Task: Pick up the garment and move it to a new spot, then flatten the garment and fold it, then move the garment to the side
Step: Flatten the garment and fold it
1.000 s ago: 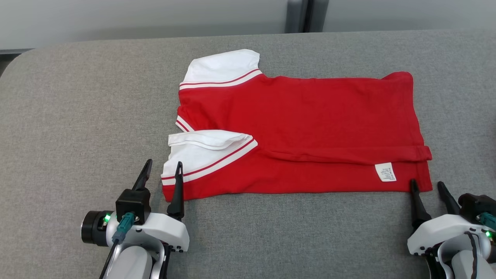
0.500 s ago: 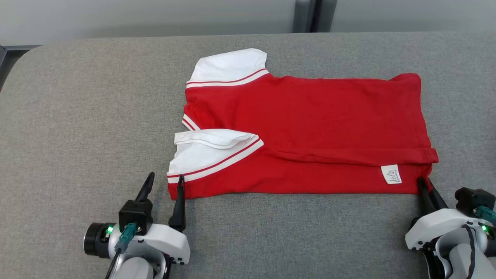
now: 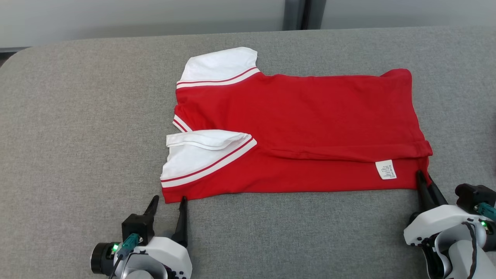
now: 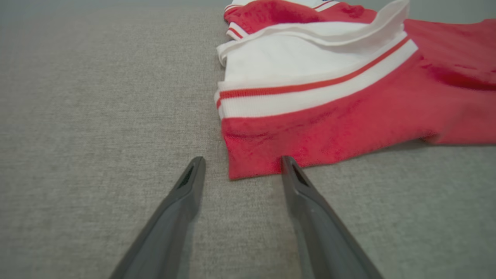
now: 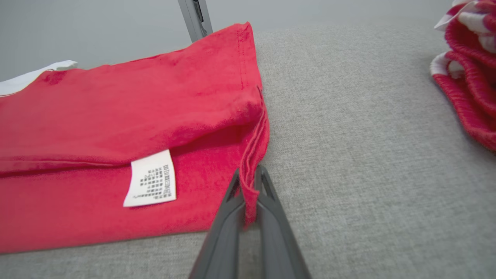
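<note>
Right wrist view: the right end effector (image 5: pixel 248 176), fingers together, is clamped on the near hem corner of the red shirt (image 5: pixel 116 116), just beside its white label (image 5: pixel 152 178). Left wrist view: the left end effector (image 4: pixel 240 162), fingers apart, points at the shirt's other near corner, which lies between the fingertips, below the white sleeve (image 4: pixel 310 58); contact cannot be told. Head view: the shirt lies folded lengthwise in the middle of the grey counter (image 3: pixel 77 135), its near edge spanning both end effectors.
</note>
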Motion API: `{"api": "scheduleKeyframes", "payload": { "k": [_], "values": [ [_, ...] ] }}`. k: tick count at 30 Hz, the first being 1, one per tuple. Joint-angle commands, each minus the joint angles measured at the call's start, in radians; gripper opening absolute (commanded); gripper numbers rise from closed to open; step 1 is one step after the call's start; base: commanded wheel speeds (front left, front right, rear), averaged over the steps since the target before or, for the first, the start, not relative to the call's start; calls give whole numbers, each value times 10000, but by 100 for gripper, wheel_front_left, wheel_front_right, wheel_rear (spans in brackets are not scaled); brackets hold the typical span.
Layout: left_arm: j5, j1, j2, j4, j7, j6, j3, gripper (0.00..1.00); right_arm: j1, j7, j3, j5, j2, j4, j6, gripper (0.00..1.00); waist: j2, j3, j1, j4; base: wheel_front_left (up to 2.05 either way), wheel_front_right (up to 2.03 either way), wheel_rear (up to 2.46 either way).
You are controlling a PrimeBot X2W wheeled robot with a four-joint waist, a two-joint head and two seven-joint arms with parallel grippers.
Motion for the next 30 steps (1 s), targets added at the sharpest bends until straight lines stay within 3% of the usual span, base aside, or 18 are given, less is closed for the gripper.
{"api": "scheduleKeyframes", "payload": {
  "k": [1, 6, 7, 8, 9, 10, 15, 19, 30],
  "values": [
    [21, -231, 41, 233, 14, -55, -123, 100, 35, 7, 29, 66, -54, -87, -7, 0, 0, 16, 0, -29, 0, 0, 0],
    [-349, -446, 36, 665, 37, -198, -271, 100, -10, 7, 153, 159, -41, -181, -5, 0, 0, 80, 0, -73, 0, 0, 0],
    [-401, -484, 35, 745, 38, -249, -302, 89, -24, 7, 172, 172, -40, -190, -5, 0, 0, 91, 0, -78, 0, 0, 0],
    [-497, -508, 35, 839, 47, -282, -321, 46, -37, 7, 183, 192, -45, -203, -5, 0, 0, 98, 0, -84, 0, 0, 0],
    [-546, -529, 35, 907, 52, -306, -342, 13, -45, 7, 190, 196, -50, -213, -5, 0, 0, 105, 0, -89, 0, 0, 0],
    [-613, -555, 25, 924, 57, -381, -388, 0, -49, 7, 194, 202, -58, -216, -5, 0, 0, 109, 0, -91, 0, 0, 0],
    [-653, -572, 47, 508, 23, -611, -351, 0, -98, 7, 30, 340, -45, -219, -5, 0, 0, 26, 0, -62, 0, 0, 0],
    [-43, -438, 48, -252, 9, -690, -170, 0, -123, 7, -17, 386, -13, -254, -5, 0, 0, -300, 0, -21, 0, 0, 0],
    [833, 625, 50, -1503, 8, -828, 855, 0, -38, 6, 56, 777, -7, 343, -5, 0, 0, -2291, 0, -52, 0, 0, 0]
  ]
}}
